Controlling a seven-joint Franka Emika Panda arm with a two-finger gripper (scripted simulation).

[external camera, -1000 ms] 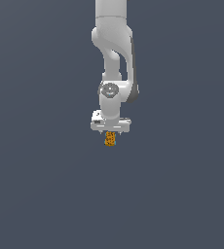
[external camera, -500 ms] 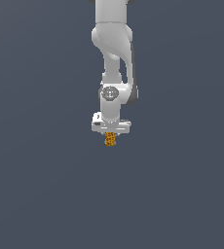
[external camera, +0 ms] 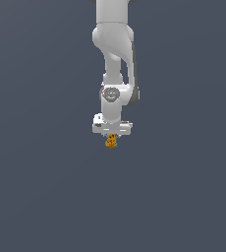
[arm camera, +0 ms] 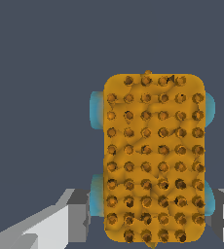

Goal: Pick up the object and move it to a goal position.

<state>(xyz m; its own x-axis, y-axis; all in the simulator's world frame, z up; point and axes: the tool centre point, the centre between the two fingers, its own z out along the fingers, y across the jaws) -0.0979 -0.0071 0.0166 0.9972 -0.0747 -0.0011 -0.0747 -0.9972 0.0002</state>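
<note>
Orange-yellow block [external camera: 111,141] held in the white pincer [external camera: 112,139], just below centre frame.

Studded with rows of dark dots, the block hangs from the underside of the pincer, whose fingers [arm camera: 50,224] are clamped on its sides; it is far narrower than the pincer body. The Panda arm [external camera: 116,54] drops straight down from the top edge. In the wrist view the block [arm camera: 154,158] fills the middle, pale blue patches [arm camera: 96,110] showing at its edges, against plain slate-grey.

An orange block [arm camera: 154,158] with dark dots sits between the grey fingers [arm camera: 77,214].
</note>
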